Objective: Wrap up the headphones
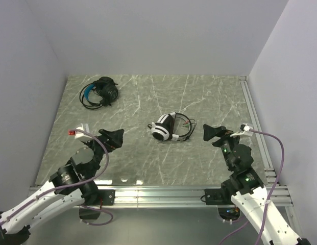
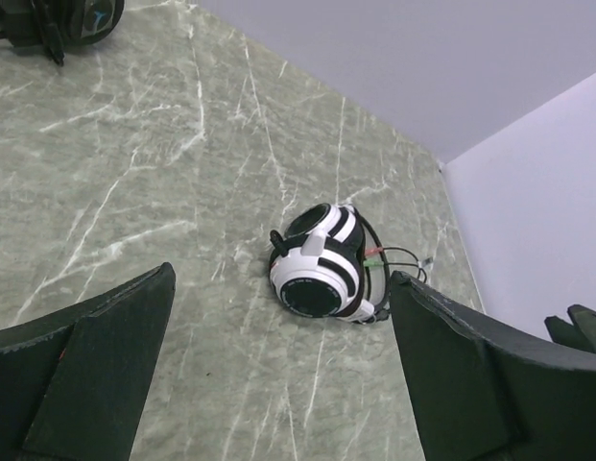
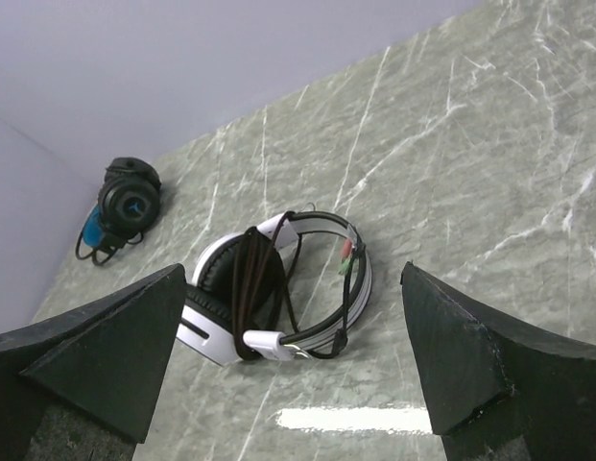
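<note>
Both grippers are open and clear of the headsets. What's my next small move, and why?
Probably ease the right gripper forward toward the white headset: its cable is wound around the band, but the plug ends lie loose on the side facing that arm, and the gripper is open and empty.

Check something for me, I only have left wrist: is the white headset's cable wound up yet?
Observer: Right wrist shows the cable running in several turns across the white headset, with the plugs lying by the band.
Operator: Black headset? I only get a sliver.
Observer: In the top view, the black headset lies far left near the back wall. It has a blue headband and dark cable loops against it, too small to call wound.
Operator: Right end effector?
Observer: The right end effector is open and empty. It sits right of the white headset, apart from it.
</note>
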### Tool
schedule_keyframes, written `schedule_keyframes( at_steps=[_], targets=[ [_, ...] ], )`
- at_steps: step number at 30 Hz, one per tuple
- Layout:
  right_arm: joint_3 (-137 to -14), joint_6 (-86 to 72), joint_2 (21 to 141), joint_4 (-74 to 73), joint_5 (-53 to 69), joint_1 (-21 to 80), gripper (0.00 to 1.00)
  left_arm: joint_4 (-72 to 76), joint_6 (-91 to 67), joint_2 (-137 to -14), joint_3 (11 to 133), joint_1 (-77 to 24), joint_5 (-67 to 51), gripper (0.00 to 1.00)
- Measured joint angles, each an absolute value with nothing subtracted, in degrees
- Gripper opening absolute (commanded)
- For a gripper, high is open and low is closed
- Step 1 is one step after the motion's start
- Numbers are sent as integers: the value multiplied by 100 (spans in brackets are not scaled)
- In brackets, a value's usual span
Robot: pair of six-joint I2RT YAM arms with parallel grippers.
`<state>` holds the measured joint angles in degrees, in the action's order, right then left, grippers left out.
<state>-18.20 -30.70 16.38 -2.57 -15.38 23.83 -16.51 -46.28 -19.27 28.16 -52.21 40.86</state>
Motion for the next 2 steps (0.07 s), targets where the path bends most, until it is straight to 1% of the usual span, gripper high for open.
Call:
schedule_keyframes(
  at_steps=[2],
  targets=[
    [-1820, -3070, 1638, -255, -1511, 2383, 100, -1616, -4606, -1883, 2816, -5221, 4099, 99]
  ],
)
